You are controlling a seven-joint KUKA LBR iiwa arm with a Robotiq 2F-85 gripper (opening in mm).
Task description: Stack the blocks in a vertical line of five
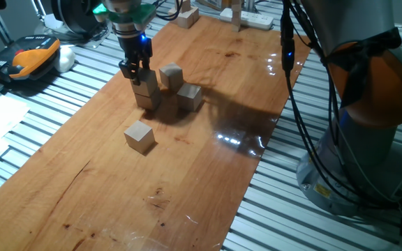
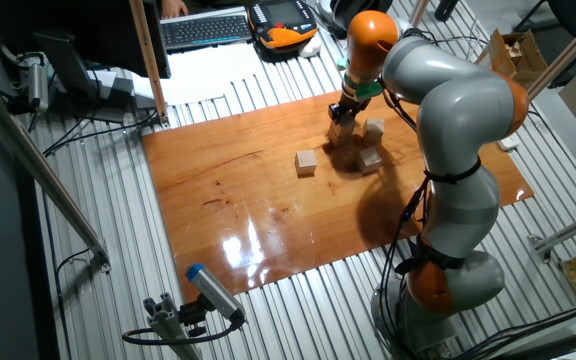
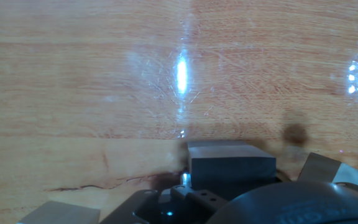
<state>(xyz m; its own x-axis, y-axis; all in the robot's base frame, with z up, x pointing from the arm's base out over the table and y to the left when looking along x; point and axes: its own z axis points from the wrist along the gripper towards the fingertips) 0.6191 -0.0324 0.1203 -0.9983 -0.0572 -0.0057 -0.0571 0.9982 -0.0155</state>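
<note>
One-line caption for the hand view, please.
Hand camera looking down at the glossy wooden board; tool hardware fills the bottom edge, and a block is visible at the bottom centre.

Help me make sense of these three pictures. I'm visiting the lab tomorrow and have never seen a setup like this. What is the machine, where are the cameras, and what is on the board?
The grey and orange machine is a robot arm standing beside a wooden board. Two pictures come from fixed cameras looking at the board from different sides. The third comes from a camera on the arm's hand, looking down along the fingers, so it shows mostly wood grain up close.

At the arm's tip is a two-finger gripper. It sits on the top block of a small stack. Whether it is gripping that block cannot be told.

Two more wooden blocks sit close by: one behind the stack, another to its side. A fourth loose block lies apart, nearer the camera. A white power strip lies at the far end.
</note>
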